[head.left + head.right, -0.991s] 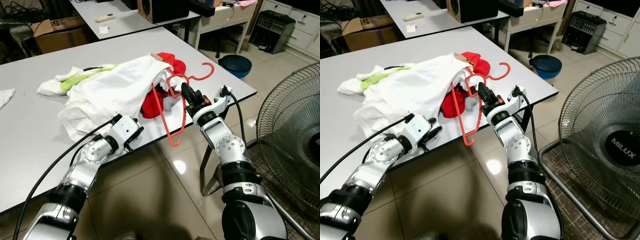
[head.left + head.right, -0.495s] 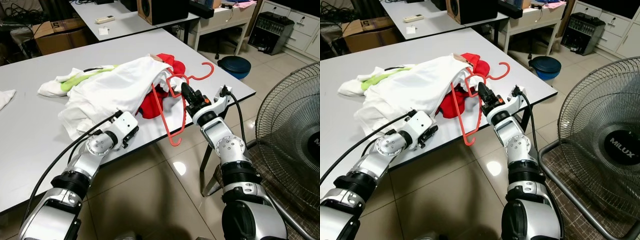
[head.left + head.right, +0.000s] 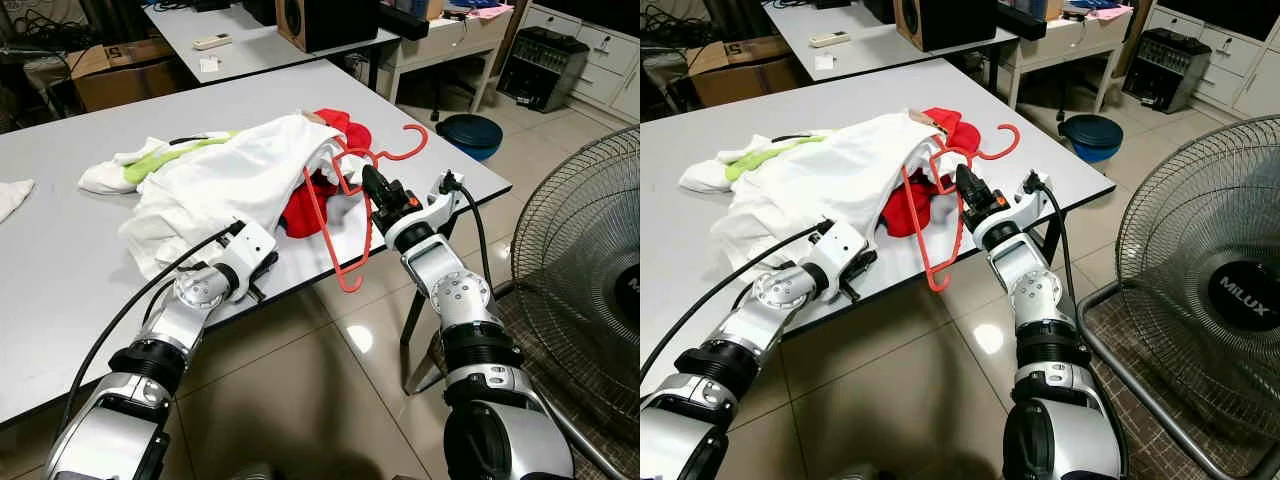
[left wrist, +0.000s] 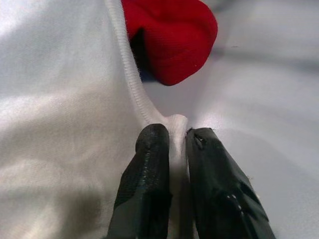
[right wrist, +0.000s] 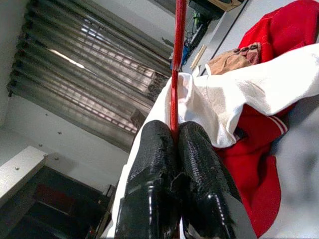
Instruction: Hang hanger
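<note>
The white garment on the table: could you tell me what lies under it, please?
Under the white garment a red garment shows at its right edge, and a green and white cloth at its far left. How far either runs beneath is covered, as is one shoulder of the red hanger.

smooth red plastic hanger [image 3: 345,215]; soft white cloth shirt [image 3: 225,185] with ribbed hem; red knit garment [image 3: 305,205]; matt grey worktop [image 3: 60,250]; glossy tiled floor [image 3: 300,400]; textured black rubbery claw fingers [image 4: 147,184].

Red hanger [image 3: 345,215] tilted upright at table edge.
</note>
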